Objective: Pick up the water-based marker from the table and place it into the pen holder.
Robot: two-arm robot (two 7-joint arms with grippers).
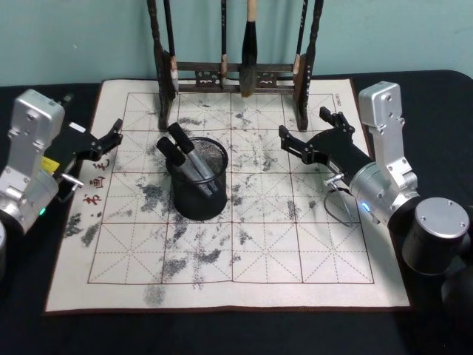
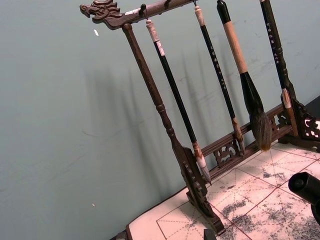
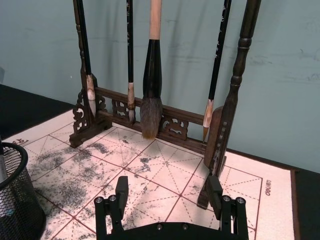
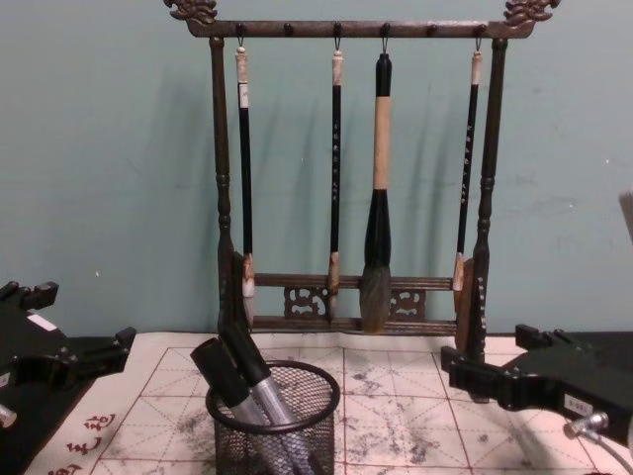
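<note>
Inside the pen holder (image 1: 197,180), at mid-mat on the surface (image 1: 222,325), you have two markers (image 1: 185,150) leaning toward the left gripper (image 1: 111,138). The right gripper (image 1: 307,133) hangs beside the holder, jaws apart and empty; likewise the left. Your chest view alone shows the brush rack (image 4: 351,30) with four hanging brushes.

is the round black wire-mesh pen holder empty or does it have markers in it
Not empty. The round black wire-mesh pen holder stands upright on the white grid-printed mat, with grey-barrelled, black-capped markers leaning inside, caps above the rim.
</note>
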